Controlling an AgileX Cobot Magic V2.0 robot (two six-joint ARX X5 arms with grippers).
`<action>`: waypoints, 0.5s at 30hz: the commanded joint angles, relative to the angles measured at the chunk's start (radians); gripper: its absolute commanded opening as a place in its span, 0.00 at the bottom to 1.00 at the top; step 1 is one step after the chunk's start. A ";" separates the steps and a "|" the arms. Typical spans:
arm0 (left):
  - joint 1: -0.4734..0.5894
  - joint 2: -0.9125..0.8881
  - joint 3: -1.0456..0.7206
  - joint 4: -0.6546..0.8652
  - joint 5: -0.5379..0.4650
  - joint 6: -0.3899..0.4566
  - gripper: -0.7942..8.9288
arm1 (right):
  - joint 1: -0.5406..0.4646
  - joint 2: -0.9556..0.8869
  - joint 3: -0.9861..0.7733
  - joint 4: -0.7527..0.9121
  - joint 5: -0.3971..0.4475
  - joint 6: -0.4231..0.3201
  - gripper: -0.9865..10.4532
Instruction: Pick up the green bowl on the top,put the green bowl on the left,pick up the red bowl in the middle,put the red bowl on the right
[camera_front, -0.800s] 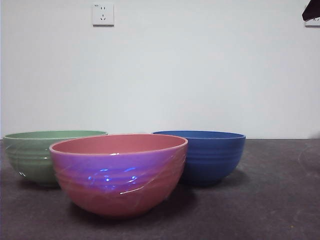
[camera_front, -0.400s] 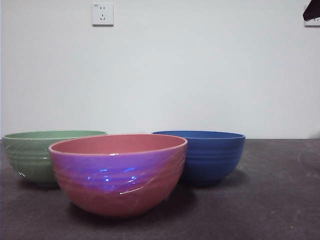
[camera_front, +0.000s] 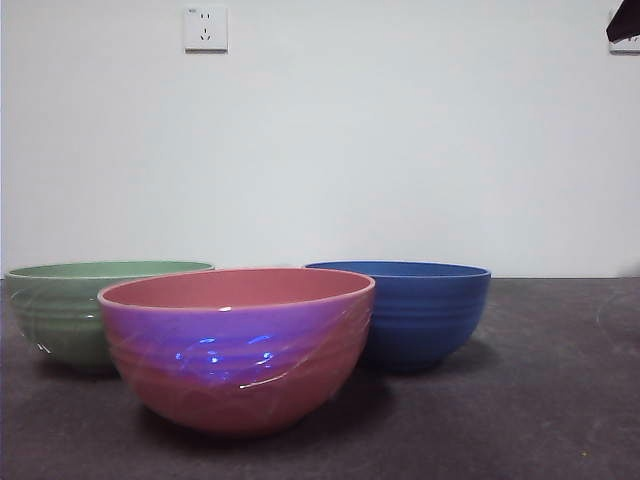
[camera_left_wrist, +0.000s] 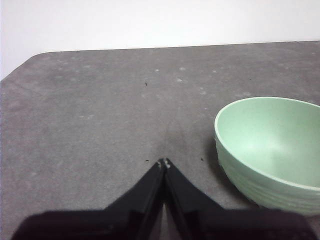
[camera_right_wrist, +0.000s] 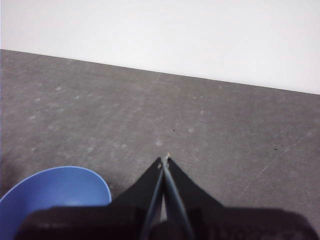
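Note:
The green bowl (camera_front: 70, 310) stands upright on the table at the left in the front view. It also shows in the left wrist view (camera_left_wrist: 270, 150), empty, beside my left gripper (camera_left_wrist: 164, 163), which is shut, empty and apart from it. The red bowl (camera_front: 238, 345) stands nearest the camera in the middle, in front of the other two and partly covering them. My right gripper (camera_right_wrist: 165, 159) is shut and empty above bare table. One arm shows only as a black tip (camera_front: 622, 22) at the top right corner of the front view.
A blue ribbed bowl (camera_front: 425, 312) stands to the right, behind the red bowl; its rim also shows in the right wrist view (camera_right_wrist: 52, 197). The grey table (camera_front: 560, 400) runs back to a white wall with a socket (camera_front: 206, 28).

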 joint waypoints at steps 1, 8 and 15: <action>0.003 -0.003 -0.016 0.002 0.001 -0.010 0.08 | 0.000 -0.001 -0.002 0.006 0.003 0.008 0.09; 0.003 -0.003 -0.016 0.002 0.001 -0.010 0.08 | 0.000 -0.001 -0.002 0.006 0.003 0.008 0.09; 0.003 -0.003 -0.016 0.002 0.001 -0.010 0.08 | -0.011 -0.085 -0.006 -0.064 0.037 -0.032 0.09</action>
